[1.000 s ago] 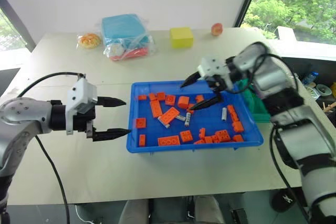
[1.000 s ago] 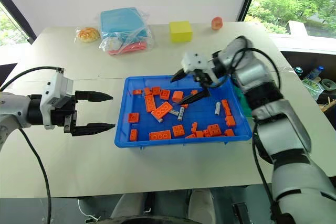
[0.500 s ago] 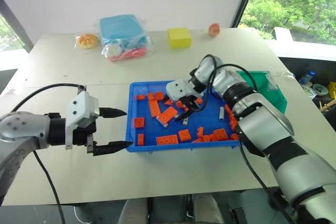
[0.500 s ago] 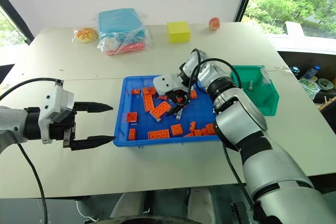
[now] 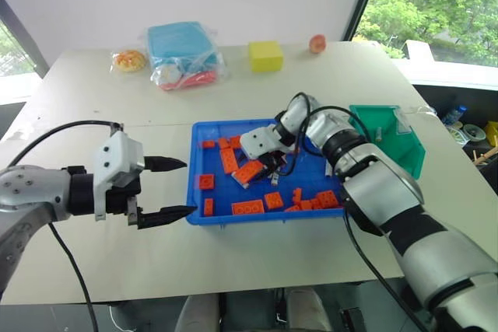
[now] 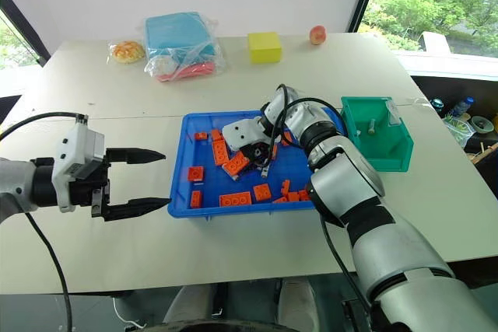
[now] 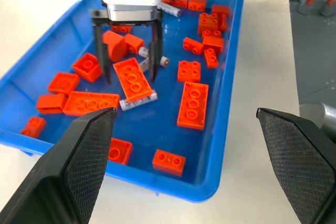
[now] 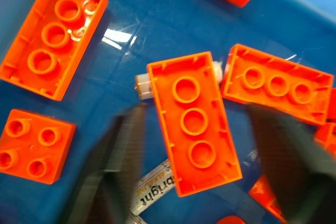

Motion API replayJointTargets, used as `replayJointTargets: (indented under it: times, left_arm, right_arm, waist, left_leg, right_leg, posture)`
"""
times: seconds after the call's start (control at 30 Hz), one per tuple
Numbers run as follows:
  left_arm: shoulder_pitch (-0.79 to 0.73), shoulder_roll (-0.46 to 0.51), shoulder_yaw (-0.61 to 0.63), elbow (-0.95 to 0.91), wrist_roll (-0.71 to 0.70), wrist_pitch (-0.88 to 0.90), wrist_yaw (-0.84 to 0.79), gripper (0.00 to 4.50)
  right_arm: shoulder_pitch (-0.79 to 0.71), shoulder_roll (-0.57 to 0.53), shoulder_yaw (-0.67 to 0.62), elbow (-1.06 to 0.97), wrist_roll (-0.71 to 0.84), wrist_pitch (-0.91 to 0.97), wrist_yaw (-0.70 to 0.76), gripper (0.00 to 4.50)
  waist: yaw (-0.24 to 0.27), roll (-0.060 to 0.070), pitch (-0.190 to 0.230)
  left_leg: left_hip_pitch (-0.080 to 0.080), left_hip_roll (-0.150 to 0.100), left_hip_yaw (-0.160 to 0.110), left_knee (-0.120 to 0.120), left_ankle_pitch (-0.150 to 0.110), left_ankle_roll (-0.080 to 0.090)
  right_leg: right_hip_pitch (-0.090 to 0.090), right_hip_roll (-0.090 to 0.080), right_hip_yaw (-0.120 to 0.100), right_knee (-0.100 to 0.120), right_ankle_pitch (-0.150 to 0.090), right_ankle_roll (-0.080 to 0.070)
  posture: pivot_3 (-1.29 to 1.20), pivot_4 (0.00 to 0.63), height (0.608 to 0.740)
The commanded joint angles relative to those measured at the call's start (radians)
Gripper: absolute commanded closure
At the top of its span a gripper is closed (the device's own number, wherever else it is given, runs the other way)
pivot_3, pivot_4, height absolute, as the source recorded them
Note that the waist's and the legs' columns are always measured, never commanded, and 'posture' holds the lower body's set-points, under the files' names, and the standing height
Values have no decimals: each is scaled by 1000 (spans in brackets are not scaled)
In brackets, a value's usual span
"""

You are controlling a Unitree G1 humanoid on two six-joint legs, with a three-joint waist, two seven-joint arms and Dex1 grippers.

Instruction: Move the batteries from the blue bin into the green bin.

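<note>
Your right pincer [image 7: 128,64] is down inside the blue bin [image 5: 214,219], pointing at the floor of the tray among the orange bricks [image 5: 250,207]. Its fingers [image 7: 102,56] stand part-way apart, one on each side of a long three-stud brick [image 8: 195,121]; in the right wrist view they are close beside that brick's long edges, but you cannot tell whether they touch it. Nothing is lifted.

One battery [image 7: 137,101] lies just beside the near end of that brick, partly under it, and another [image 7: 169,9] lies near the middle of the tray, just to the right of the brick. In the right wrist view a labelled battery [image 8: 152,192] pokes out from under the brick between the fingers.

The green bin [image 6: 383,141] sits on the worktop [image 5: 117,270] just beyond the right end of the tray, with a small cylinder [image 6: 371,124] inside it.

Your left pincer [image 5: 165,188] hangs over the worktop beside the tray's left end, jaws wide, holding nothing.
</note>
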State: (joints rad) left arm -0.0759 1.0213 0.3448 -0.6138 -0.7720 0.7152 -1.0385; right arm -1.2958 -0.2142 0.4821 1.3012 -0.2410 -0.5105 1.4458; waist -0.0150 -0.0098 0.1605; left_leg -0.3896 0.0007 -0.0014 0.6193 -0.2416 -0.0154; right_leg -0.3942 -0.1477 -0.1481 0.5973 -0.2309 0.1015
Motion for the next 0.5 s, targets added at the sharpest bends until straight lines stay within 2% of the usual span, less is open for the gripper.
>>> replayJointTargets:
  times: [0.03,0.27,0.43,0.5]
  left_arm:
    - [-38,20,5,11,-5,-8,2,0]
    - [-90,21,-30,48,5,-18,-12,0]
    - [-123,22,-53,71,4,-18,-18,0]
    - [-136,25,-60,81,6,-20,-22,0]
  right_arm:
    - [0,5,-51,-16,16,6,25,3523]
    - [2,-3,-151,-85,105,49,162,3523]
    - [11,-10,-161,-149,123,63,159,3523]
    - [12,-15,-174,-170,126,129,140,3523]
  waist:
    - [-1,0,0]
    - [-2,0,0]
    - [-2,0,0]
    - [-1,0,0]
  left_leg:
    - [1,0,0,0,0,0]
    - [2,0,0,0,0,0]
    - [2,0,0,0,0,0]
    - [2,0,0,0,0,0]
  right_leg:
    - [1,0,0,0,0,0]
    - [5,1,1,0,1,-1]
    - [4,1,1,0,1,-1]
    - [3,1,1,0,1,-1]
  posture:
    - [0,150,704]
    - [0,150,704]
    - [0,150,704]
    - [0,150,704]
